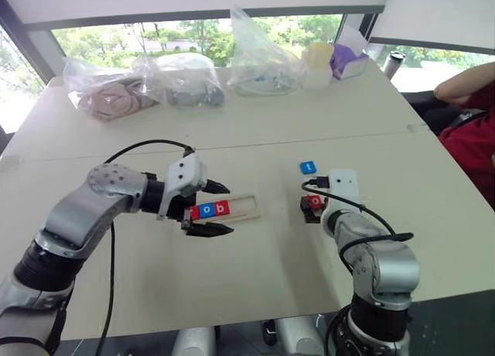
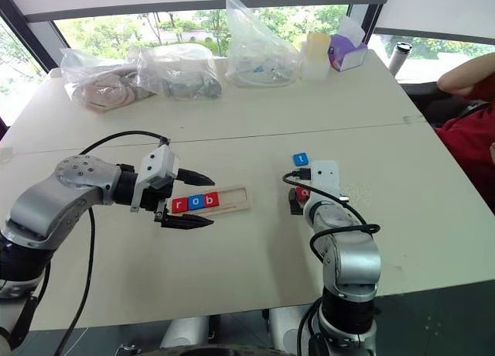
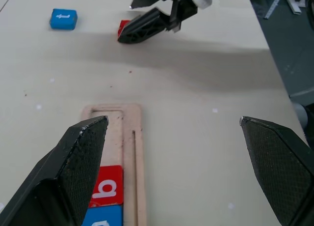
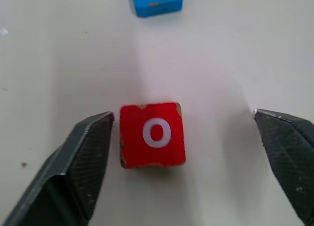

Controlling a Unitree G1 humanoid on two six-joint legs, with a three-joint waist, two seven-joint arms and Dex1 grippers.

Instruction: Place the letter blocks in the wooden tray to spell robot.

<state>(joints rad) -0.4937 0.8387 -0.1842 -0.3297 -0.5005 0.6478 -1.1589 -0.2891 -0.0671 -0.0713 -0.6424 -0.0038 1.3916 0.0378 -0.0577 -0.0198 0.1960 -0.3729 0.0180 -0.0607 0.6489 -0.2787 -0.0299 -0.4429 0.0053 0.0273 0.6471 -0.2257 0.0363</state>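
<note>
Right gripper [image 4: 181, 152]: jaws spread wide, nothing held, with the red o block [image 4: 152, 134] lying on the table between the fingers, closer to one of them
Left gripper [image 2: 186, 199]: wide open too and empty, straddling the left end of the wooden tray [image 2: 232, 200]
Blue t block [image 2: 301, 159]: loose on the table just past the red o, apart from it
Tray contents: red r [image 2: 179, 205], blue o [image 2: 196, 202], red b [image 2: 210, 200] side by side filling the left part; the right part of the tray shows bare wood
Table [image 2: 232, 147]: pale top with a seam running across it
Far edge clutter: three clear plastic bags [image 2: 182, 71] with stuff inside, a pale yellow container [image 2: 315, 56], a purple tissue box [image 2: 347, 53], all well apart from the blocks
Right side: a person's arm in a red sleeve [image 2: 472, 135] beyond the table edge
</note>
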